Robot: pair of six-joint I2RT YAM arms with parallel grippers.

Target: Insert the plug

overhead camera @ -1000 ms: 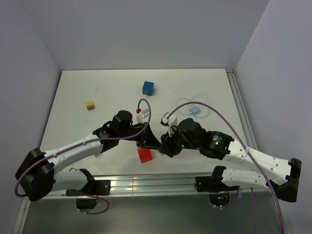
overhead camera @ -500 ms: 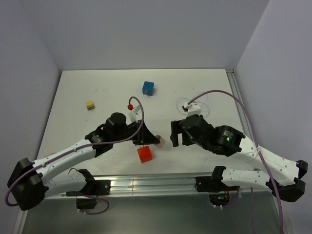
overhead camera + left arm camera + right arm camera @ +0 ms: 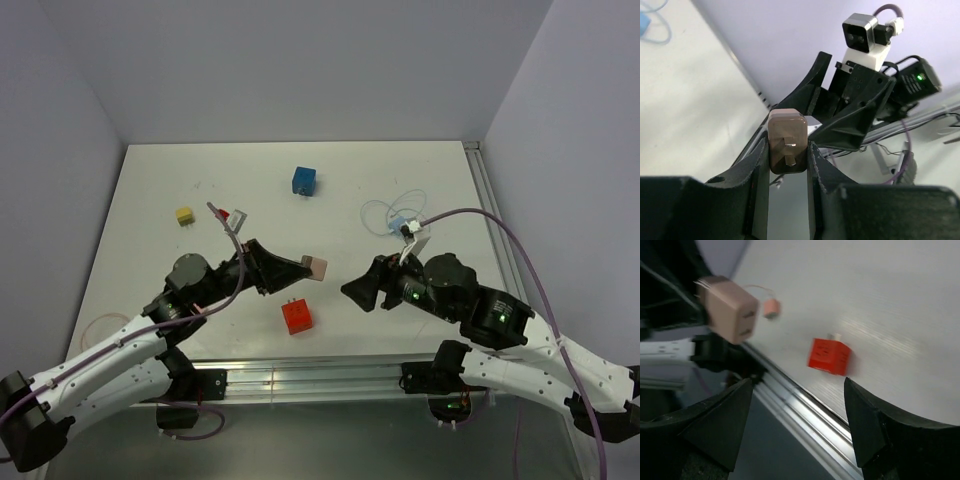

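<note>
Our left hand pinches the tan plug aloft at mid-frame, our right hand spread empty beside it; we judge carrying is in hand, and next our right hand must take the plug from the left.

A small blue plastic cube sits toward the far middle of the white tabletop. It is well apart from a smaller yellow plastic block at the left. At the right, a little light-blue piece lies among loops of thin clear wire.
</note>
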